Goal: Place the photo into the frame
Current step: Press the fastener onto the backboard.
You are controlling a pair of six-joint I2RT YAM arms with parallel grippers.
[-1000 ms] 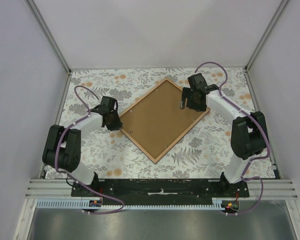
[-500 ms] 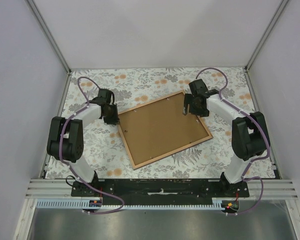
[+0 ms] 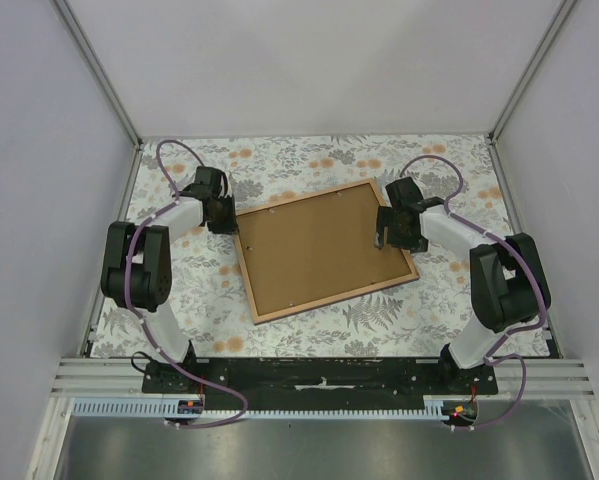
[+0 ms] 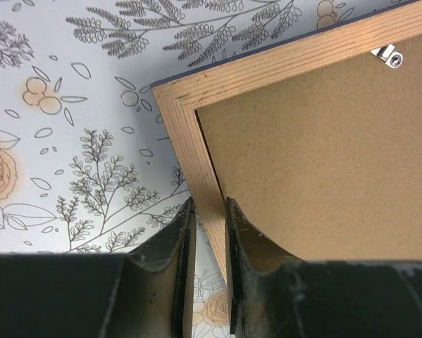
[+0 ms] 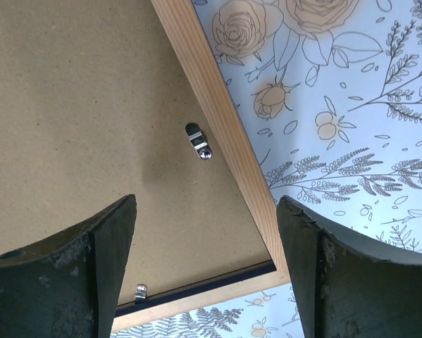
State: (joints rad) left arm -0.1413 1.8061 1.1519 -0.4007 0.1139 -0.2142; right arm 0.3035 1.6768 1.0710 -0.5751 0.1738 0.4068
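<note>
The frame (image 3: 337, 297) lies wood side up in the middle of the flowered cloth (image 3: 279, 170), turned slightly askew, with a brown board (image 3: 314, 250) filling it. The left claw (image 4: 209, 211) is narrow and pinches the frame's wooden rim just below its 10 o'clock corner. The right claw (image 5: 205, 204) stands wide and holds nothing, over the board at the frame's 3 o'clock side, near a small metal clip (image 5: 198, 141).

The thin light-brown wooden picture frame (image 4: 267, 70) blocks the overhead view's centre; I see bare floral tablecloth (image 3: 299, 155) in strips above and below it.
</note>
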